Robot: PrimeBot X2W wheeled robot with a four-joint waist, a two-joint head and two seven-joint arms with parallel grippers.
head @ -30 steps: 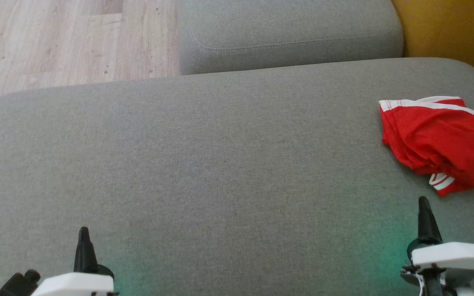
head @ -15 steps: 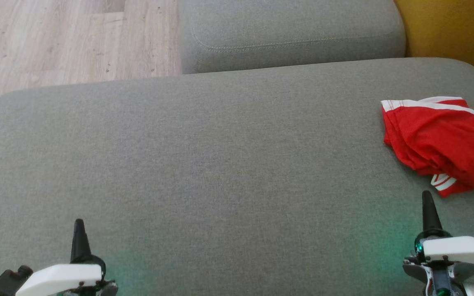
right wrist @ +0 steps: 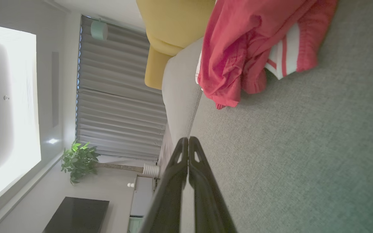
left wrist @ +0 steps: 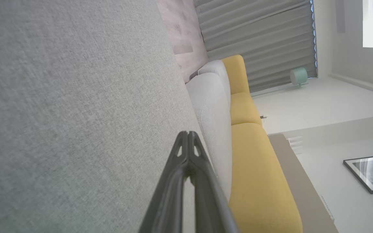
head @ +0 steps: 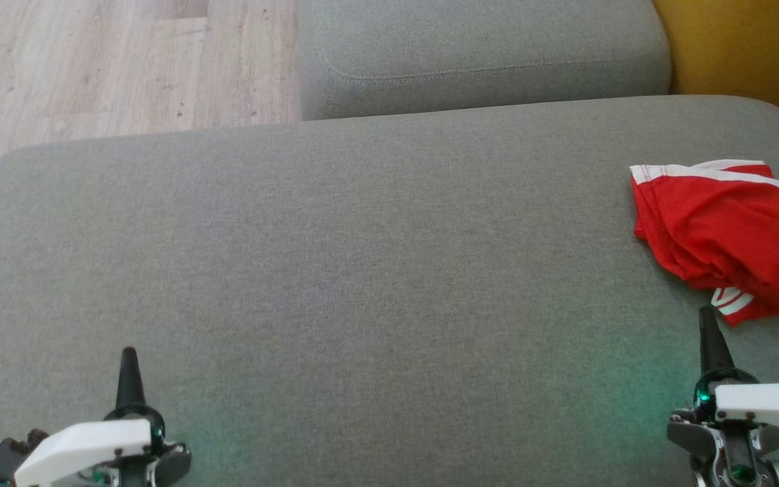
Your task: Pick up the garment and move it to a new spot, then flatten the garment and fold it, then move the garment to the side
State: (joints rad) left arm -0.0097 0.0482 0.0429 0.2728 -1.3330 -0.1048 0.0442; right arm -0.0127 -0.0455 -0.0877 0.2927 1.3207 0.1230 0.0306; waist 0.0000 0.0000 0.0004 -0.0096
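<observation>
A red garment (head: 727, 237) with white stripes and lettering lies crumpled at the right edge of the grey sofa seat (head: 362, 270); part of it runs off the head view's right side. The right wrist view has the garment (right wrist: 238, 51) ahead of the fingers, bunched against the seat. My right gripper (head: 707, 318) is shut and empty, its tip just short of the garment's striped lower corner. My left gripper (head: 129, 358) is shut and empty at the lower left, far from the garment. In both wrist views the fingertips (left wrist: 188, 134) (right wrist: 188, 139) are pressed together.
A grey cushion (head: 484, 54) lies behind the seat. A yellow cushion (head: 748, 47) stands at the back right. Pale wooden floor (head: 105, 61) shows at the back left, beyond the seat's edge. The middle of the seat is bare fabric.
Both grippers have moved slightly forward over the seat, the right one closer to the garment's lower corner. The head view has shifted a little. The garment lies as before.
</observation>
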